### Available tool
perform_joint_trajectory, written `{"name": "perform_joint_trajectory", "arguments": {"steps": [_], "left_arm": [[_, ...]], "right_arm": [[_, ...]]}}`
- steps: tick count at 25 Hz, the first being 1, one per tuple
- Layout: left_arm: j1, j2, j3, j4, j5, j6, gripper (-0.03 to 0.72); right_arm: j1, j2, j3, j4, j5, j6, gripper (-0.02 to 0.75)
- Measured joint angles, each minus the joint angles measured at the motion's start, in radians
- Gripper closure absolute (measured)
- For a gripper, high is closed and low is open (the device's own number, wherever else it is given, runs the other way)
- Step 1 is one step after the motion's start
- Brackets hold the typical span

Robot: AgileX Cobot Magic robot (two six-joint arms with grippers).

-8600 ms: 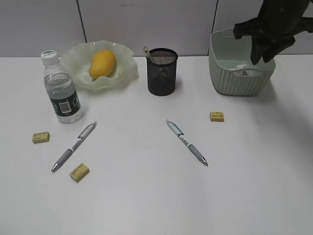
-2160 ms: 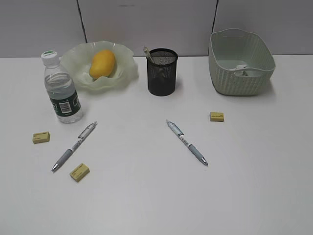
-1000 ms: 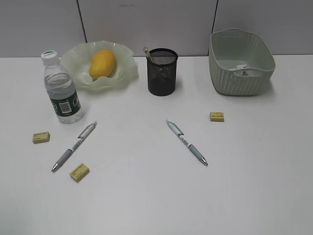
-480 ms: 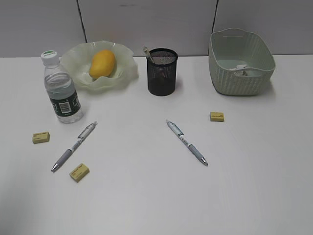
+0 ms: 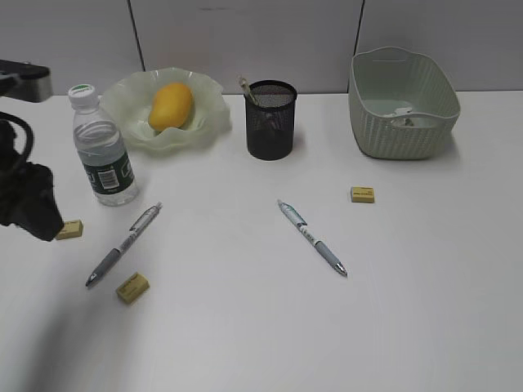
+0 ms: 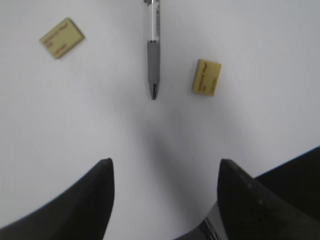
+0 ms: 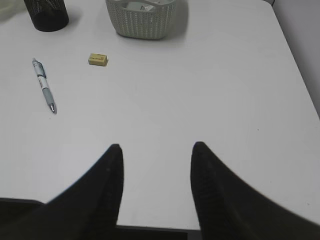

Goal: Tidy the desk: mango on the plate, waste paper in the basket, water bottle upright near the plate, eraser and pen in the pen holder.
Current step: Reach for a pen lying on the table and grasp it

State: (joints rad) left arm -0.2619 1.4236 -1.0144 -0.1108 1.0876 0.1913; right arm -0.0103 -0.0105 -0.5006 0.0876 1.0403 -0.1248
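Left gripper [image 6: 162, 172] hung released above a pen [image 6: 153, 55] and two erasers [image 6: 206, 77] near the worktop's [image 5: 245, 327] left edge. Right gripper [image 7: 156, 155] was also released, grasping nothing.

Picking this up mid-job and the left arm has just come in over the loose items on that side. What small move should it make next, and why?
Probably lower the open left gripper onto the pen lying just ahead of it. Mango, bottle and paper look settled; pens and erasers remain on the desk, and this pen lines up between the fingers.
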Motion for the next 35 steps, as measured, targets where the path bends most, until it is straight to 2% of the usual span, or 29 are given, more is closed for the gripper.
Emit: {"name": "perform_joint_trajectory", "arguments": {"steps": [9, 13, 17, 21, 35], "left_arm": [[-0.094, 0.275, -0.095, 0.045, -0.121, 0.001, 0.232], [-0.099, 0.330, -0.097, 0.044, -0.191, 0.011, 0.263], [-0.099, 0.370, -0.101, 0.020, -0.239, 0.068, 0.302], [-0.099, 0.407, -0.104, 0.002, -0.261, 0.108, 0.309], [-0.099, 0.466, -0.114, 0.000, -0.331, 0.134, 0.345]], "right_arm": [[0.000, 0.000, 0.000, 0.000, 0.000, 0.000, 0.375], [0.000, 0.000, 0.000, 0.000, 0.000, 0.000, 0.375], [0.000, 0.000, 0.000, 0.000, 0.000, 0.000, 0.376], [0.000, 0.000, 0.000, 0.000, 0.000, 0.000, 0.376], [0.000, 0.000, 0.000, 0.000, 0.000, 0.000, 0.375]]}}
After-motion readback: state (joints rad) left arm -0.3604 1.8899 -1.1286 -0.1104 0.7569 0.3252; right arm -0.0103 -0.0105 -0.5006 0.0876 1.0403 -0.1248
